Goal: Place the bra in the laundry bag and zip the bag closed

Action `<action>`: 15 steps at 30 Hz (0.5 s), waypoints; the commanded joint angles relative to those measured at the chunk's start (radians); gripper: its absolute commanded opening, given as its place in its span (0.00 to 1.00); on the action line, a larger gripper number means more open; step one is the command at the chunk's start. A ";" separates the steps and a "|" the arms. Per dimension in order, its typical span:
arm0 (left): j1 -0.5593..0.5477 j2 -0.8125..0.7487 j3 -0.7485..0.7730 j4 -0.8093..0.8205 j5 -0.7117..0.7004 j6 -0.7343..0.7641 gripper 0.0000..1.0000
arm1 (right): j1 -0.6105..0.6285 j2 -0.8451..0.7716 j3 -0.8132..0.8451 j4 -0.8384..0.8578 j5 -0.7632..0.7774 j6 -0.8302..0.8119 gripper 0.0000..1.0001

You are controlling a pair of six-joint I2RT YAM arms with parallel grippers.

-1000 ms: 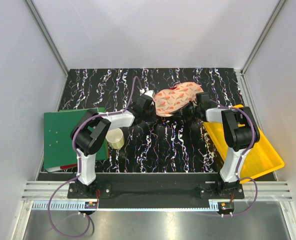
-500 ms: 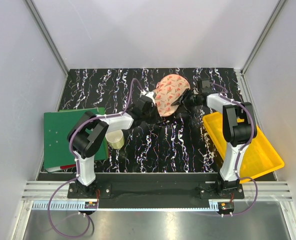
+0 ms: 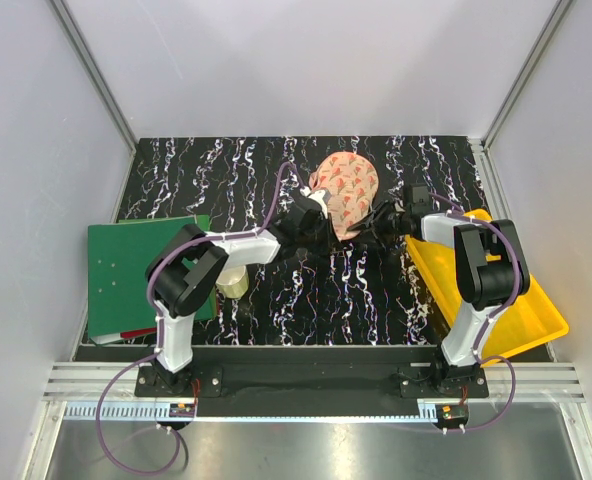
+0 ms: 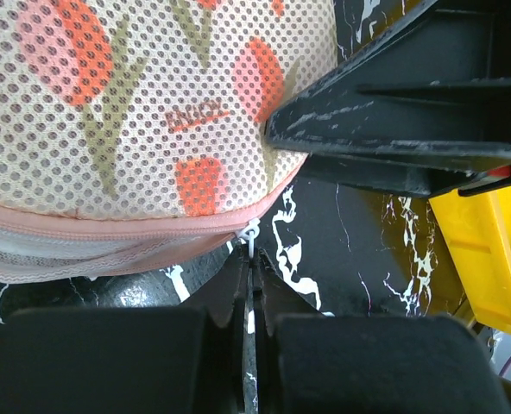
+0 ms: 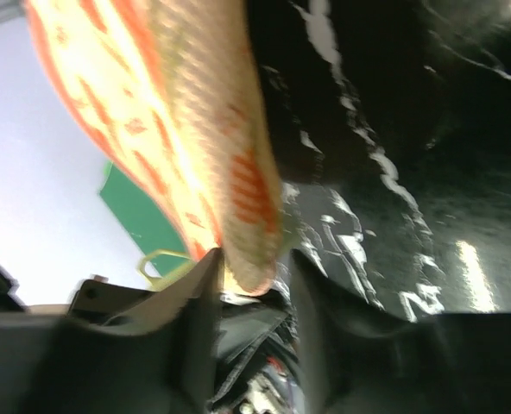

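Observation:
The laundry bag [image 3: 344, 190], peach-pink with red marks, is bunched up at the back middle of the table. My left gripper [image 3: 316, 215] is at its near-left rim, shut on the white zip pull [image 4: 252, 235], just below the pink zip rim of the laundry bag [image 4: 143, 103]. My right gripper [image 3: 378, 217] is at the bag's near-right end. In the right wrist view the laundry bag's [image 5: 186, 121] rounded end sits between my right gripper's [image 5: 254, 259] fingers, which are closing on it. The bra is hidden.
A yellow tray [image 3: 511, 300] lies at the right, also showing in the left wrist view [image 4: 488, 259]. A green board [image 3: 136, 270] lies at the left, with a cream cup [image 3: 231, 283] beside it. Grey walls close in the table's sides and back.
The bag has turned from lying wide to bunched and more upright. My left gripper has moved right along its near rim. My right gripper swung back, then came forward again.

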State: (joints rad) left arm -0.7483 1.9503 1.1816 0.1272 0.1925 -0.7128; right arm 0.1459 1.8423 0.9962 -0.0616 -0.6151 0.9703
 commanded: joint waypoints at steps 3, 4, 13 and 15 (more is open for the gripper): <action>0.006 0.010 0.065 -0.013 -0.033 -0.007 0.00 | 0.003 0.023 0.004 0.152 -0.011 0.094 0.07; 0.012 0.012 0.073 -0.053 -0.054 -0.007 0.00 | -0.002 0.028 0.013 0.151 -0.020 0.090 0.03; 0.211 -0.105 -0.105 -0.104 -0.082 0.009 0.00 | -0.058 0.060 0.120 -0.032 -0.089 -0.145 0.00; 0.217 -0.110 -0.105 -0.103 -0.064 0.027 0.00 | -0.058 0.078 0.148 -0.078 -0.091 -0.200 0.00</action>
State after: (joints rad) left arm -0.5648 1.9079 1.0927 0.0463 0.1593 -0.7300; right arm 0.1097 1.8969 1.0576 -0.0544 -0.6788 0.9112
